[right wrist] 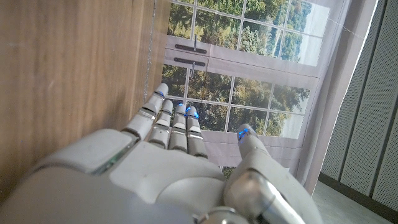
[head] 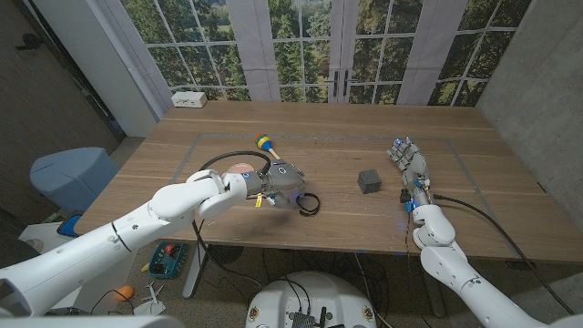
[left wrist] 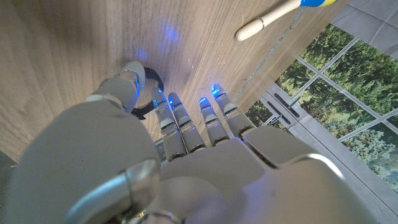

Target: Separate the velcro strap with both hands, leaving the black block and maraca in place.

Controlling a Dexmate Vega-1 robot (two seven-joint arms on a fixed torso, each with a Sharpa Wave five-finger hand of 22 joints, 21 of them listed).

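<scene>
- Head view: wooden table [head: 328,137] before tall windows; left hand [head: 281,179] over black velcro strap [head: 308,203], near maraca [head: 268,146]; right hand [head: 409,164] waits beside black block [head: 368,180].
- Left wrist view: fingers [left wrist: 180,118] slightly apart at strap; grasp cannot be told. Risk: nudging maraca.
- Right wrist view: fingers [right wrist: 177,127] together, empty.

Black strap [head: 308,202]; dark grey block [head: 368,180]; yellow-green-blue maraca [head: 266,146].

Head camera looks down from above the brown wooden table [head: 319,137]; both wrist cameras sit close over the same tabletop, facing the windows.
</scene>
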